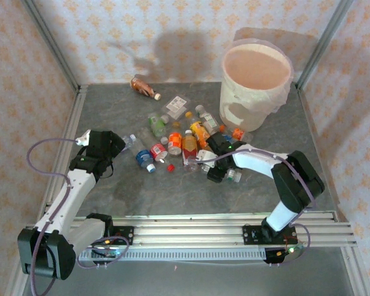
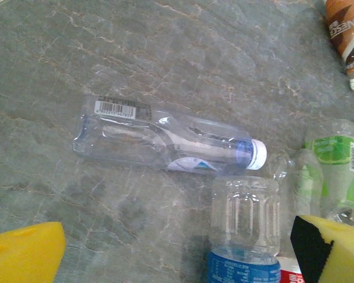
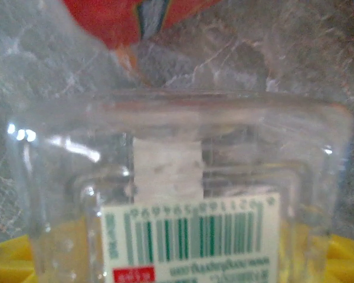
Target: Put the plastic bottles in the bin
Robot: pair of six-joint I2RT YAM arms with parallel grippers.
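The plastic bottles lie in a loose cluster (image 1: 179, 139) mid-table, left of the white bin (image 1: 256, 80) with its liner bag. My right gripper (image 1: 216, 168) sits low at the cluster's right edge. In the right wrist view a clear bottle with a barcode label (image 3: 183, 194) spans the gap between the yellow fingers (image 3: 6, 259), and the right gripper (image 3: 177, 268) is closing on it. My left gripper (image 1: 113, 148) stands open above a crushed clear bottle with a white cap (image 2: 165, 141). A blue-labelled bottle (image 2: 245, 236) lies beside its right finger (image 2: 333, 250).
A brown bottle (image 1: 145, 87) lies apart near the back wall. A green-labelled bottle (image 2: 336, 171) lies right of the crushed one. A small red cap (image 1: 170, 167) sits loose on the grey stone tabletop (image 1: 172, 191). Metal frame posts stand at the back corners.
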